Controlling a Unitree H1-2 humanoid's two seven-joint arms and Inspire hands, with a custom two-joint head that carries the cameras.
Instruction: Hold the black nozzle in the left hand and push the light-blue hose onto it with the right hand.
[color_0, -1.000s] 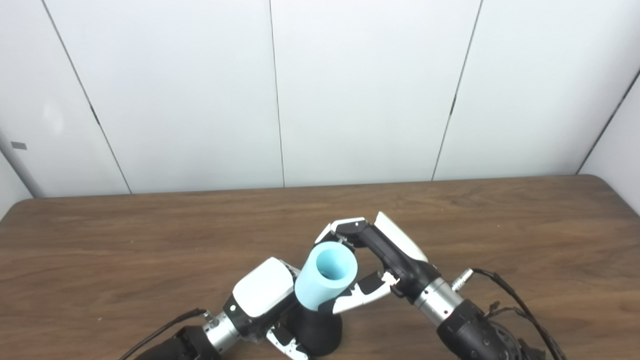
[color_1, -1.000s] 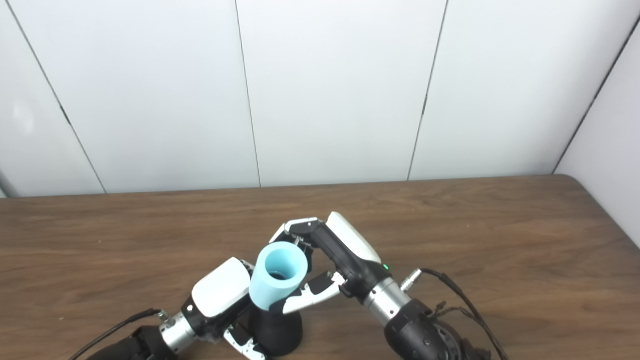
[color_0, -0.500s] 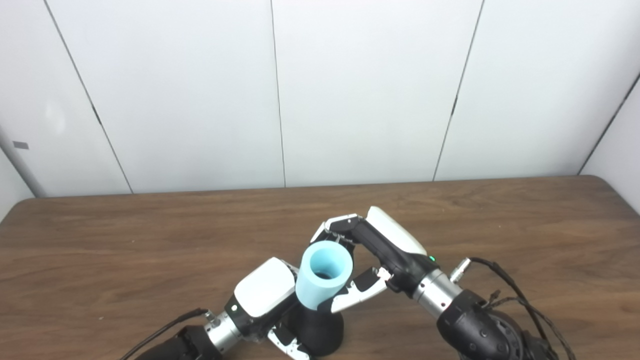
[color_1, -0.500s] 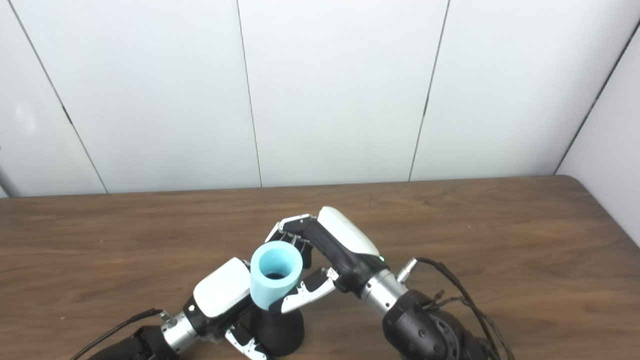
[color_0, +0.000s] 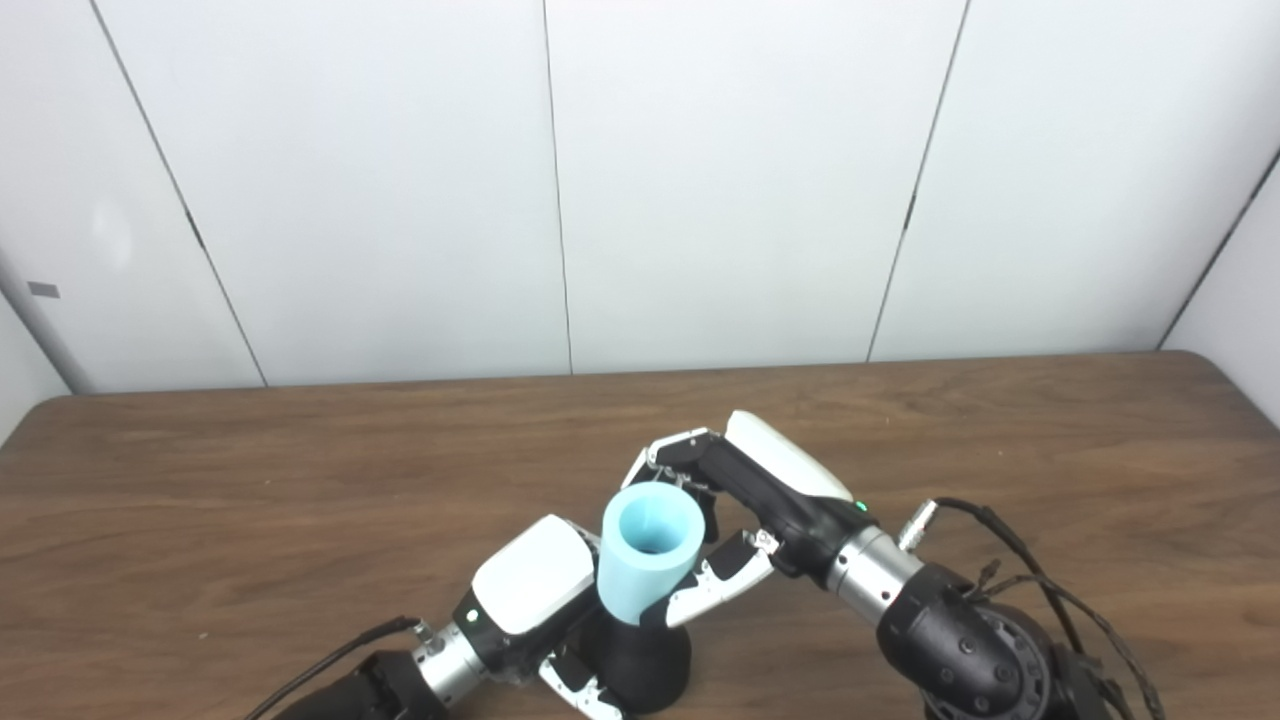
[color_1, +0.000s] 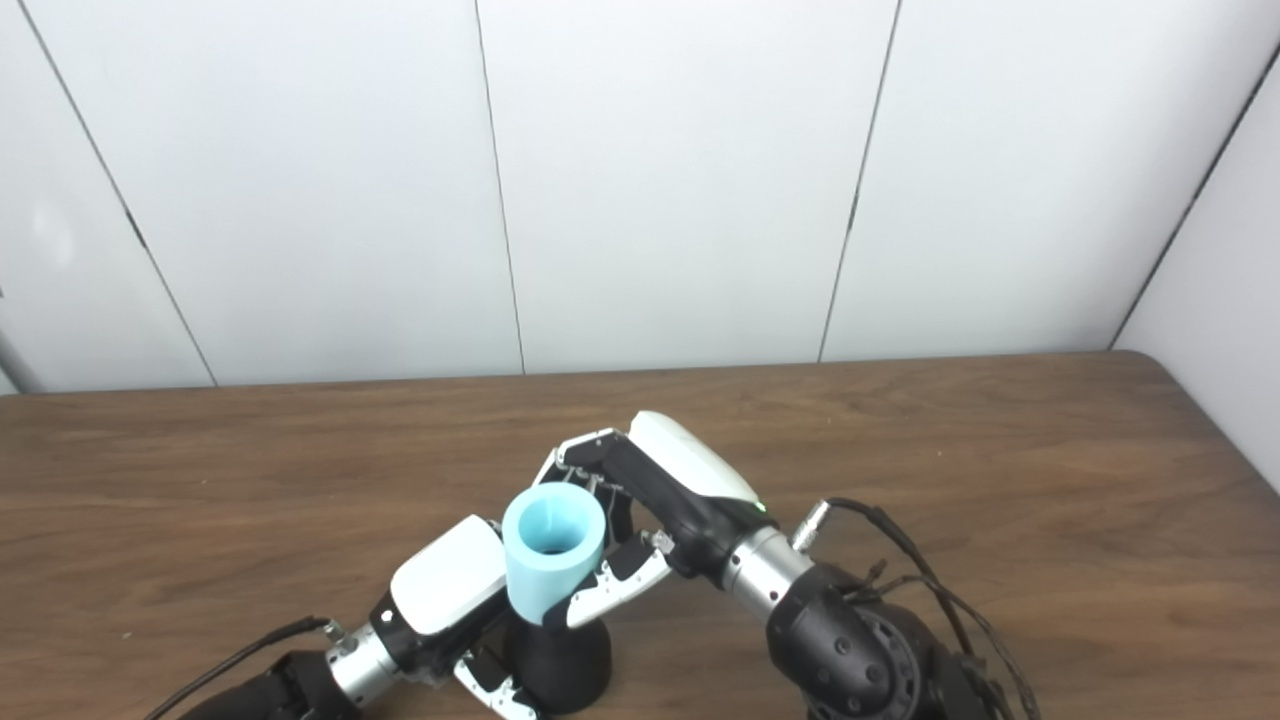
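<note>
Hose (color_0: 648, 550): light-blue, short, thick-walled tube. Stands near upright at the near middle of the worktop (color_0: 200, 520), open mouth up and tilted slightly toward the far side; long axis close to vertical. Lower end sits over the nozzle (color_0: 640, 665), a black flared piece whose base rests at the near edge. How far the hose has seated cannot be told.

Right hand (color_0: 745, 520): closed around the hose, fingers behind the upper rim, thumb low on the front.

Left hand (color_0: 530, 600): wrapped on the nozzle from the left side.

Handling, as judged: light, foam-like, soft enough to squash under a tight grip; best held mid-wall and pressed straight down the axis.
</note>
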